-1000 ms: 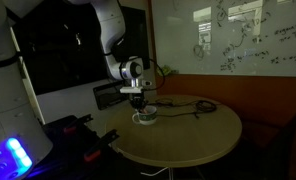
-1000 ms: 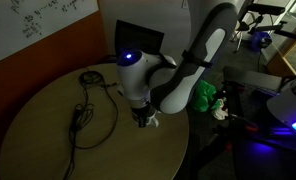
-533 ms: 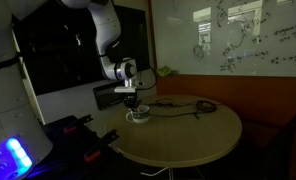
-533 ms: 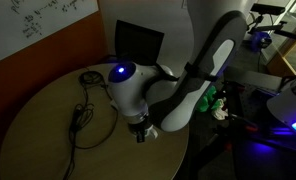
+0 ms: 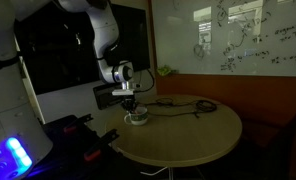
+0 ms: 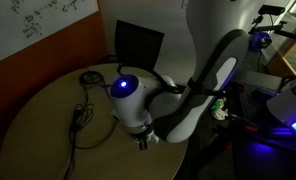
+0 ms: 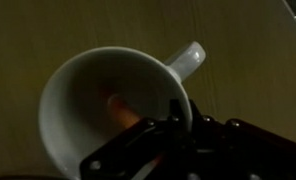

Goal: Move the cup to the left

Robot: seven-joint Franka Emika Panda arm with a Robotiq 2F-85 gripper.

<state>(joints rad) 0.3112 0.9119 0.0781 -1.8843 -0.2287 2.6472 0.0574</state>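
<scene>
The cup (image 7: 93,95) is white with a side handle and a pinkish-orange bit inside. It fills the wrist view. My gripper (image 7: 174,118) is shut on its rim, one finger inside the wall and one outside. In an exterior view the gripper (image 5: 134,106) holds the cup (image 5: 137,118) at the left part of the round table (image 5: 193,132). In an exterior view the gripper (image 6: 142,139) is near the table's edge (image 6: 48,135), and my arm hides the cup almost entirely. I cannot tell whether the cup touches the tabletop.
A black cable (image 5: 184,105) lies coiled on the table beside the cup; it also shows in an exterior view (image 6: 83,112). A dark monitor (image 6: 138,42) stands behind the table. A green object (image 6: 203,97) sits off the table's edge.
My gripper has carried the cup a little leftward in one exterior view, and toward the table's near edge in the other. The arm has swung with it.
</scene>
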